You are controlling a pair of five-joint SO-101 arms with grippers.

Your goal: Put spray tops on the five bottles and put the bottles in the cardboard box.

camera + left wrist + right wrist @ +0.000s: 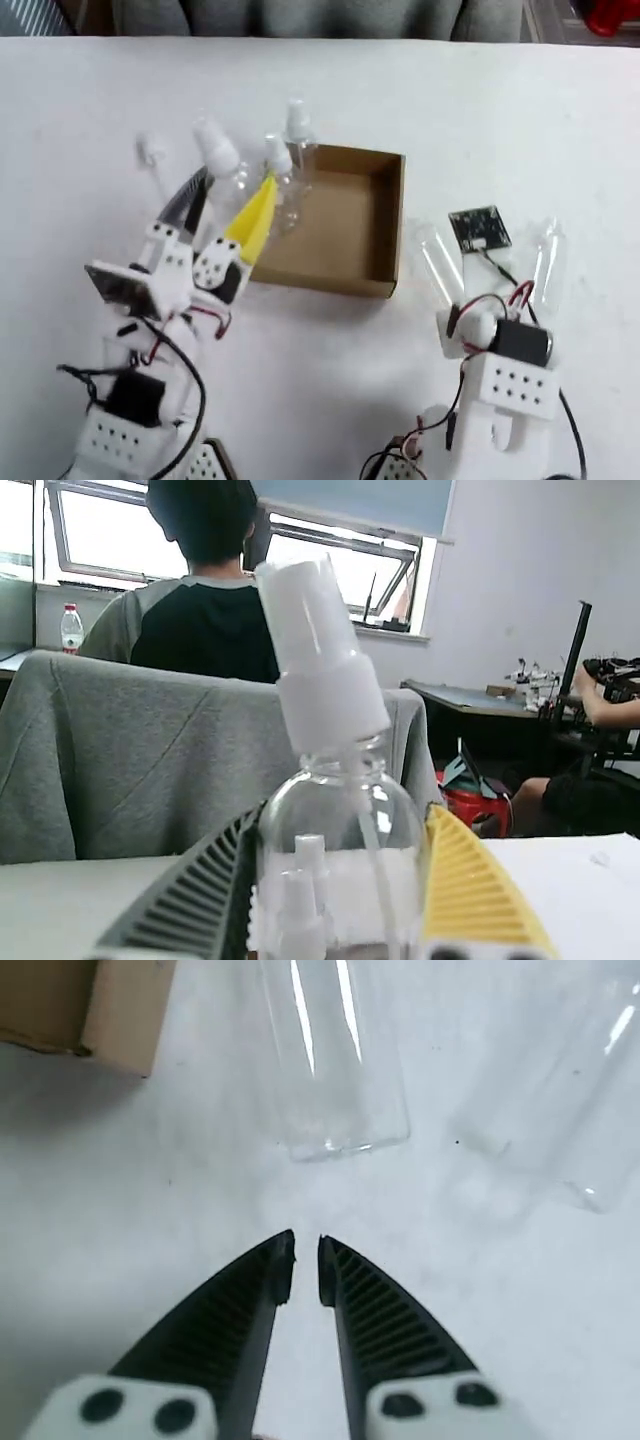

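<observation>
My left gripper (225,215) is shut on a clear bottle (232,185) with a white spray top (214,140), held just left of the cardboard box (398,225). In the left wrist view the bottle (340,830) stands upright between the grey and yellow fingers (470,890), its spray top (320,650) tilted. Two capped bottles (287,195) (299,140) stand in the box's left side. Two clear bottles without tops (438,262) (545,262) lie right of the box. My right gripper (305,1250) hovers slightly open over the table just short of them (335,1050) (570,1090), holding nothing.
A loose white spray top (150,152) with its tube lies on the table left of the held bottle. The box's corner (90,1005) sits near the right gripper. The white table (480,110) has free room behind and right of the box.
</observation>
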